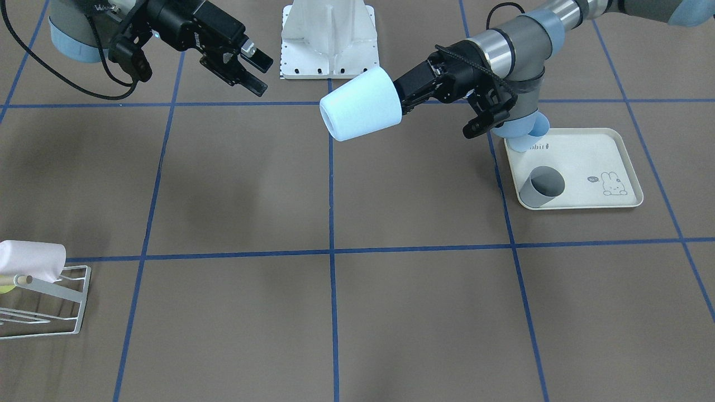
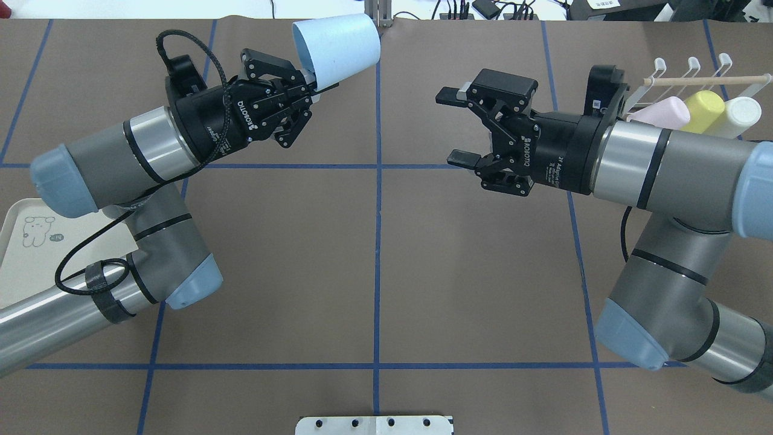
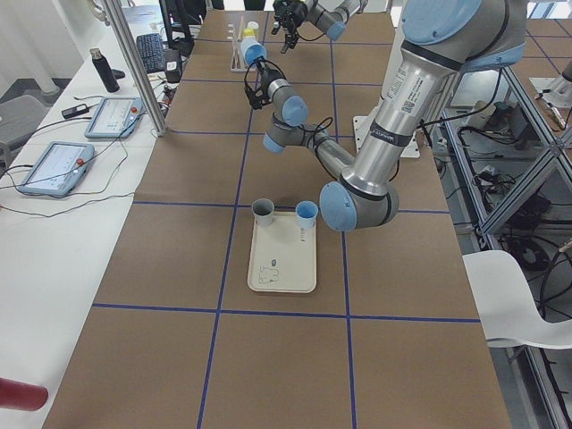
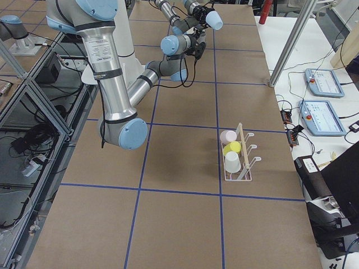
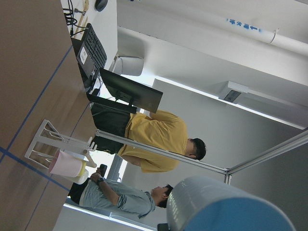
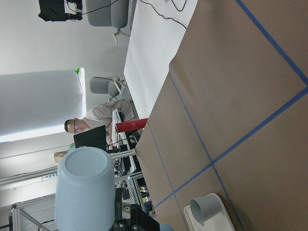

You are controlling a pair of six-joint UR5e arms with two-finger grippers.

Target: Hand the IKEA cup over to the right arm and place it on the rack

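The IKEA cup [image 1: 360, 106] is light blue and hangs on its side above the table, with my left gripper [image 1: 399, 100] shut on the end that faces it. From overhead the cup [image 2: 335, 48] sits just beyond the left gripper [image 2: 311, 81]. My right gripper [image 2: 453, 127] stands open and empty a short gap to the cup's right, its fingers pointing toward it; the front view shows this gripper [image 1: 260, 70] apart from the cup too. The white wire rack [image 2: 688, 66] with its wooden rod stands behind the right arm, also seen as the rack [image 4: 241, 162].
A pink cup [image 2: 661, 112], a yellow cup [image 2: 703, 112] and a white cup [image 2: 740, 115] lie on the rack. The cream rabbit tray [image 1: 614, 139] holds a grey cup [image 1: 542, 187]. A white base plate [image 1: 329, 39] sits at the robot's side. People [image 5: 154, 139] sit beyond the table.
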